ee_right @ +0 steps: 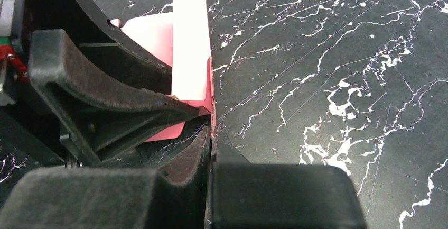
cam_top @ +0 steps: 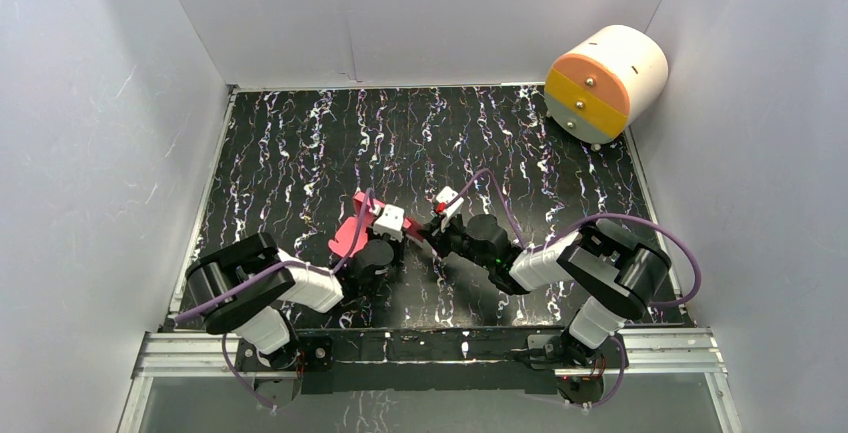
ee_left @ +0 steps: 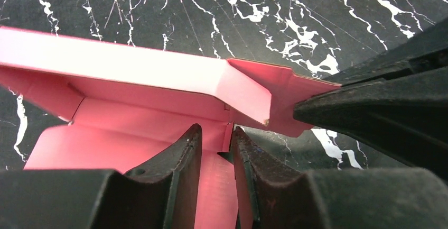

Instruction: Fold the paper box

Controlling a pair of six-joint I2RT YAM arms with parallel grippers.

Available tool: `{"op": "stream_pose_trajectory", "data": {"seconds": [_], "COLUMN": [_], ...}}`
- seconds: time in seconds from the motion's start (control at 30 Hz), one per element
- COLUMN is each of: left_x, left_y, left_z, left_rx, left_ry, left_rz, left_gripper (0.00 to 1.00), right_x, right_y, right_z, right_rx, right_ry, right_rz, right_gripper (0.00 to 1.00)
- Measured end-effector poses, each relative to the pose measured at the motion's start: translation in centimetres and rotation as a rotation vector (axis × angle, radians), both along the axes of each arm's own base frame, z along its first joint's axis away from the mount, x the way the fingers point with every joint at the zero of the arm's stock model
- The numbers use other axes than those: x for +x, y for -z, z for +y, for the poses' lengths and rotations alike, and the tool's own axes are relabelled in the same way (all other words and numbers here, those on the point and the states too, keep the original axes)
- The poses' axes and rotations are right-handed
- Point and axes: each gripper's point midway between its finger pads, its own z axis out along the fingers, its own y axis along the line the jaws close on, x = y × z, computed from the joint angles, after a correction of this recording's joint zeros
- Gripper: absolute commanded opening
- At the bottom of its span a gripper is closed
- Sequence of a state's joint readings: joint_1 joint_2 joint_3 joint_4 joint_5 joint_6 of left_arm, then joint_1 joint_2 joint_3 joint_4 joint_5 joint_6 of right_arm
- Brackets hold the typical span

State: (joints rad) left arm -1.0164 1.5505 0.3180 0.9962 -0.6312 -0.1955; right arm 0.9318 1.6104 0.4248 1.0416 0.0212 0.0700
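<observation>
The paper box (cam_top: pixel 350 231) is pink-red card, partly folded, lying on the black marbled table (cam_top: pixel 300 143) between the two arms. In the left wrist view its long wall (ee_left: pixel 132 70) stands up and a short end flap (ee_left: pixel 228 136) rises between my left gripper's (ee_left: pixel 217 144) fingers. Those jaws are a narrow gap apart, with the flap against the right-hand finger. My right gripper (ee_right: pixel 213 134) is shut on the thin edge of the box's end tab (ee_right: pixel 212 102). Its black fingers (ee_left: pixel 370 107) reach in from the right in the left wrist view.
A big white-and-orange cylinder (cam_top: pixel 605 83) lies in the far right corner. White walls close the table on three sides. A metal rail (cam_top: pixel 430 348) runs along the near edge by the arm bases.
</observation>
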Motion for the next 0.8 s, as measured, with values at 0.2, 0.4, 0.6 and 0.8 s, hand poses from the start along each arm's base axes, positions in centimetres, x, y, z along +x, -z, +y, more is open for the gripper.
{"op": "stream_pose_trajectory", "data": {"seconds": [0.2, 0.4, 0.6, 0.8], "left_x": [0.3, -0.1, -0.2, -0.3], "left_y": [0.6, 1.4, 2.0, 2.1], "left_z": [0.7, 0.9, 1.6, 1.5], "left_rx": [-0.065, -0.131, -0.168, -0.188], "left_ry": [-0.028, -0.025, -0.033, -0.027], "left_rz": [0.038, 0.093, 0.132, 0.150], "left_gripper": [0.22, 0.22, 0.22, 0.23], "right_x": [0.0, -0.1, -0.5, -0.8], "right_y": [0.1, 0.1, -0.3, -2.7], "right_z": [0.0, 0.0, 0.2, 0.1], "right_rx": [-0.006, -0.011, -0.002, 0.032], "right_ry": [-0.005, -0.010, -0.036, -0.069], "right_rz": [-0.004, -0.011, -0.018, -0.068], "right_gripper": [0.08, 0.15, 0.26, 0.36]}}
